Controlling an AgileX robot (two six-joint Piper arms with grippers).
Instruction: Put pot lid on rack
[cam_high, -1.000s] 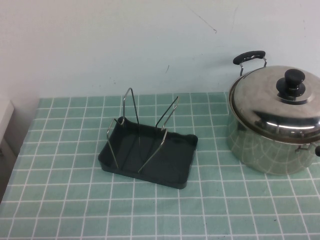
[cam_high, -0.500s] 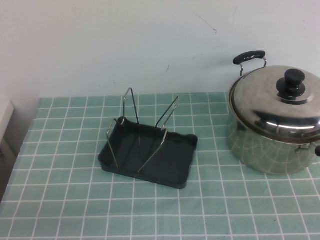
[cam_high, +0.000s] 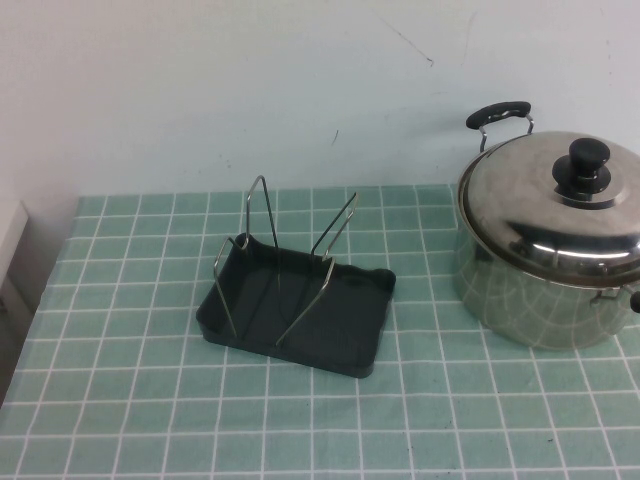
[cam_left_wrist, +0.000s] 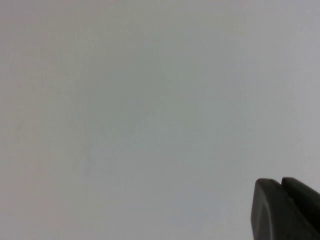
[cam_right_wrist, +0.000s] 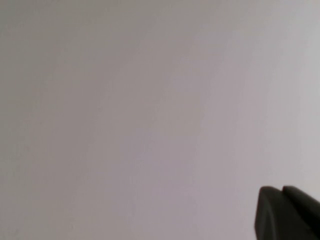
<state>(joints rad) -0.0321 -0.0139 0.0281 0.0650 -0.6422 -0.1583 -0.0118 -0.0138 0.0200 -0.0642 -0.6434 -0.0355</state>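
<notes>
The shiny domed pot lid (cam_high: 530, 195) with a black knob (cam_high: 588, 162) sits on the steel pot (cam_high: 520, 300) at the table's right. The dark grey rack (cam_high: 345, 325) with silver wire dividers (cam_high: 263, 205) stands empty at the table's middle, left of the pot. Neither arm shows in the high view. My left gripper (cam_left_wrist: 280, 181) shows only its dark fingertips pressed together against a blank pale wall. My right gripper (cam_right_wrist: 281, 189) shows the same, fingertips together against a blank wall. Both hold nothing.
The table has a green checked cloth (cam_high: 130, 400). A pale wall stands behind it. The pot's black handle (cam_high: 497, 112) sticks up at the back. A white object (cam_high: 8, 240) sits past the table's left edge.
</notes>
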